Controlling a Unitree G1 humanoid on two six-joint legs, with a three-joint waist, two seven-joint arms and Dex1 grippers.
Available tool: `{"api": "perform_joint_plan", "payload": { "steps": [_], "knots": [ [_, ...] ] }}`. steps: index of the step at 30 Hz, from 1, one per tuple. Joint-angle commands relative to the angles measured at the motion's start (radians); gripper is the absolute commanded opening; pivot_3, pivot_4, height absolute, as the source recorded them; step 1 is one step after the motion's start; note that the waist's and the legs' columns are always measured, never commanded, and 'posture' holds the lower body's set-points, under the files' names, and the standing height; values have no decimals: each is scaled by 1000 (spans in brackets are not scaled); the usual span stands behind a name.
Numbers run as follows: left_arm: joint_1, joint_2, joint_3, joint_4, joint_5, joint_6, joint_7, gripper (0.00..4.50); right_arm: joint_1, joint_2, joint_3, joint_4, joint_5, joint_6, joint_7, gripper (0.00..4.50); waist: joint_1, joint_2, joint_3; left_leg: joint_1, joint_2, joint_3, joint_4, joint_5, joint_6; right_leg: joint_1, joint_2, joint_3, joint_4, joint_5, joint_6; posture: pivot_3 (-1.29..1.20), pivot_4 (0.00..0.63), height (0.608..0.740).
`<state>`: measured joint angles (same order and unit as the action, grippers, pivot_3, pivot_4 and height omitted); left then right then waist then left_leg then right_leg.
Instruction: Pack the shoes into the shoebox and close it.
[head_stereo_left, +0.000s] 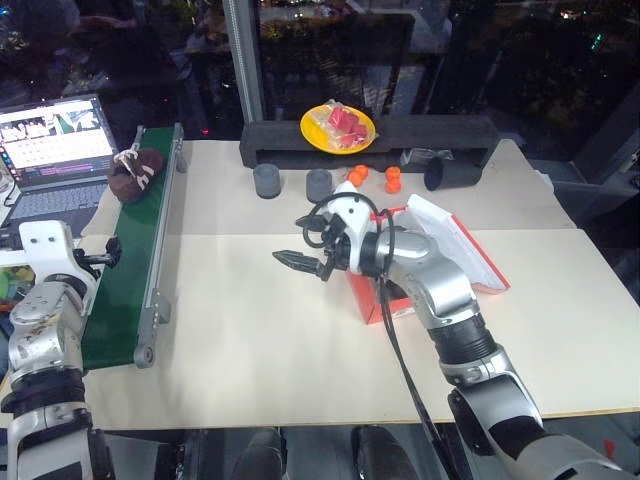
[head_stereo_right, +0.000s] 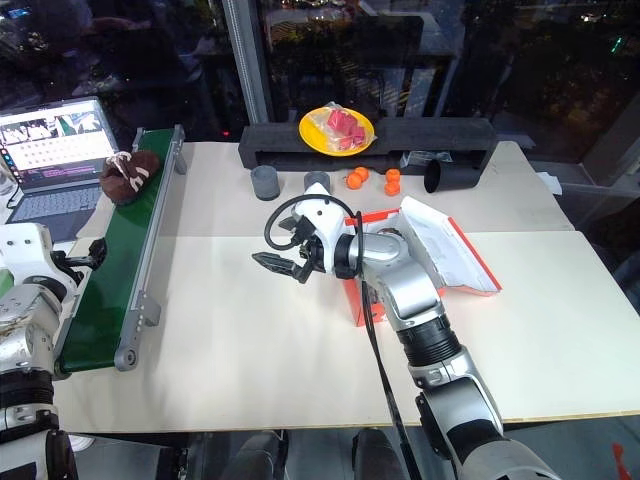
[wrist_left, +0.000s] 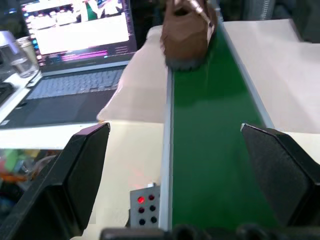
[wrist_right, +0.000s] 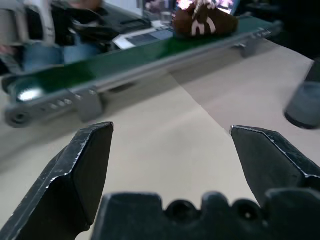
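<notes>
One dark brown shoe (head_stereo_left: 137, 172) with cream laces lies at the far end of the green conveyor belt (head_stereo_left: 125, 290) on the left. The red-orange shoebox (head_stereo_left: 365, 300) stands open mid-table, its white-lined lid (head_stereo_left: 455, 240) leaning back to the right. My right forearm hides much of its inside. Just left of the box, above bare table, my right gripper (head_stereo_left: 295, 260) hovers open and empty, pointing left toward the belt. My left gripper (wrist_left: 174, 128) is open and empty over the belt's near end, facing along it toward the shoe (wrist_left: 187, 35).
A laptop (head_stereo_left: 55, 150) sits left of the belt, with a glass (wrist_left: 15, 55) beside it. At the back stand a yellow plate (head_stereo_left: 338, 127) of food on a black block (head_stereo_left: 440, 135), two grey cups (head_stereo_left: 267, 180), small orange pieces (head_stereo_left: 393, 178) and a black cylinder (head_stereo_left: 445, 172).
</notes>
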<state>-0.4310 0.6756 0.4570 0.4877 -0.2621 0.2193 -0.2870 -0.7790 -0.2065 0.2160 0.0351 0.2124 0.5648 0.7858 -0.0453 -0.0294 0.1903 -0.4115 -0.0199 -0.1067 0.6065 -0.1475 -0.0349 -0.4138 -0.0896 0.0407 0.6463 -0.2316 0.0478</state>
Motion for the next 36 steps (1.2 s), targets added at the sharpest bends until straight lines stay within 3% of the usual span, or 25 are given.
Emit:
{"api": "perform_joint_plan", "payload": {
  "steps": [1, 25, 32, 36],
  "knots": [
    [-59, 50, -24, 115, 21, -31, -55, 4500, -27, -20, -18, -64, 21, 16, 5, 4456, 1, 0, 0, 0, 0, 0, 0, 0, 0, -1, 0, 0, 0, 0, 0, 0, 150, 740],
    [-201, 10, -58, 379, 17, -150, -106, 4500, -5, -108, -30, -160, 31, 110, -37, 4456, 2, -1, -1, -5, 0, 0, 1, 0, 0, -7, 0, 0, 2, 1, -1, 0, 150, 740],
    [-259, -16, -66, 361, 4, -130, -147, 2597, -2, -121, -40, -186, 37, 140, -50, 4500, 14, -1, -1, -6, 0, 0, 2, 1, 0, -6, 0, -1, 2, 1, -1, 0, 150, 740],
    [-285, -35, -72, 238, -29, -84, -178, 2506, -13, -118, -55, -181, 48, 146, -56, 4500, 13, -2, -1, -7, 0, 0, 2, 1, -1, -6, 0, -1, 2, 2, 0, 0, 150, 740]
  ]
}}
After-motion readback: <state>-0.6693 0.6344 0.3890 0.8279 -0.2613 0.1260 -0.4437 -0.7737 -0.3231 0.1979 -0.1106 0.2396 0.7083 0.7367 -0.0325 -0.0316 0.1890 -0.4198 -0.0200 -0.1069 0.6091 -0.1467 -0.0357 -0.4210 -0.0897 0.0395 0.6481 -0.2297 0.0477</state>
